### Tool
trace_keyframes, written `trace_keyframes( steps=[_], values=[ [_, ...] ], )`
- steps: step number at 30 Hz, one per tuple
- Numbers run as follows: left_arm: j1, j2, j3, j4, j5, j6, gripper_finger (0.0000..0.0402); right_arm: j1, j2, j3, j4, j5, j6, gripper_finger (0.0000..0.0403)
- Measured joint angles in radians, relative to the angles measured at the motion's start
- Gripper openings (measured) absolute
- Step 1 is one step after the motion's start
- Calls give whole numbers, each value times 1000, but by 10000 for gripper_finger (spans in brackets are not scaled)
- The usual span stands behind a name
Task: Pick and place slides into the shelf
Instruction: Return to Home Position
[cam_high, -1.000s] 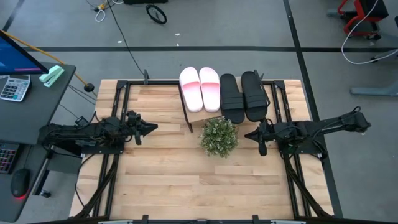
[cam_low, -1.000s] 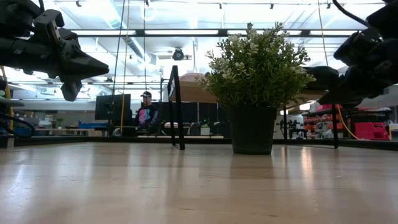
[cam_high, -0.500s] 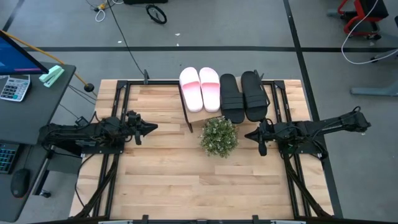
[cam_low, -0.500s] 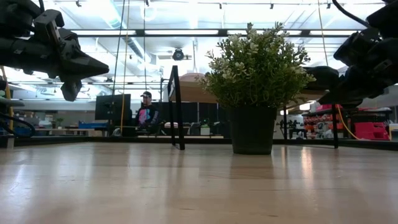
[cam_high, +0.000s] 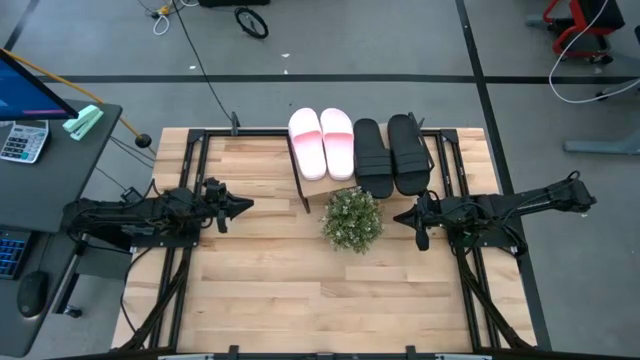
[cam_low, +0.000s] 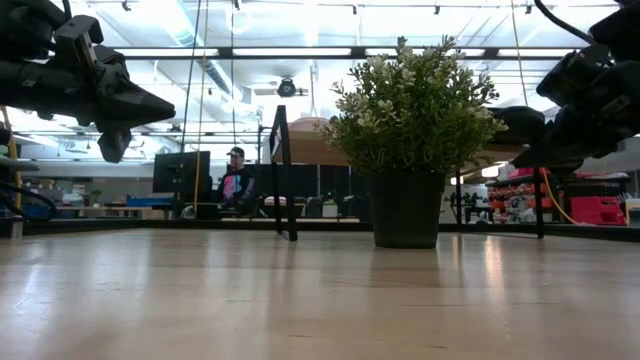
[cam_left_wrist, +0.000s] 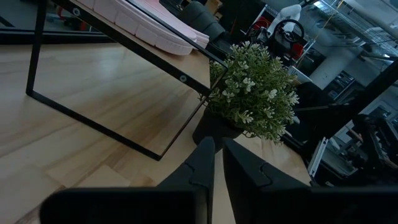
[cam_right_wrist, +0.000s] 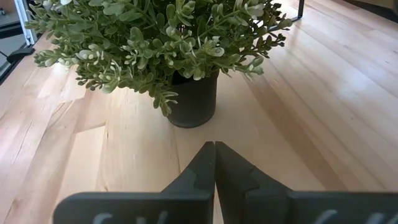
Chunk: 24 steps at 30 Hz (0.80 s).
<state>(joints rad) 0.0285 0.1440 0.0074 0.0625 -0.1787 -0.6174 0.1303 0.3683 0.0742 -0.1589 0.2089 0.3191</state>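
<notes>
The slatted wooden surface (cam_high: 300, 300) fills the middle of the high view, with a black frame along its edges. The left arm (cam_high: 120, 220) lies at the surface's left edge and the right arm (cam_high: 520, 205) at its right edge, both stretched low and pointing inward toward each other. The shelf (cam_high: 322, 190) stands at the far edge, about centred, its light wood top carried on thin black legs. A potted plant (cam_high: 352, 218) with small green leaves in a dark pot stands on the surface just in front of the shelf, between the two arms. All four slides lie on the shelf top side by side, lengthwise from near to far. The pink slides (cam_high: 305, 140) take the left half, touching each other. The black slides (cam_high: 372, 160) take the right half, the left black one just beside the right pink one. The left gripper (cam_high: 240, 206) hangs above the surface well left of the plant, its jaws drawn together to a thin slit with nothing between them. The right gripper (cam_high: 402, 216) hangs just right of the plant, its jaws closed tip to tip and holding nothing. In the low view a person (cam_low: 233, 178) shows far back in the room beyond the surface.
</notes>
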Motion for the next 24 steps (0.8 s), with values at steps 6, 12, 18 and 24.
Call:
trace_keyframes(
  steps=[6, 12, 18, 24],
  values=[
    [0, 0, 0, 0, 0, 0, 29, 0, 0, 0, 0, 0, 0, 14],
    [0, 0, 0, 0, 0, 0, 25, 0, 0, 0, 0, 0, 0, 14],
    [0, 0, 0, 0, 0, 0, 35, 0, 0, 0, 0, 0, 0, 14],
    [0, 0, 0, 0, 0, 0, 41, 0, 0, 0, 0, 0, 0, 14]
  ],
)
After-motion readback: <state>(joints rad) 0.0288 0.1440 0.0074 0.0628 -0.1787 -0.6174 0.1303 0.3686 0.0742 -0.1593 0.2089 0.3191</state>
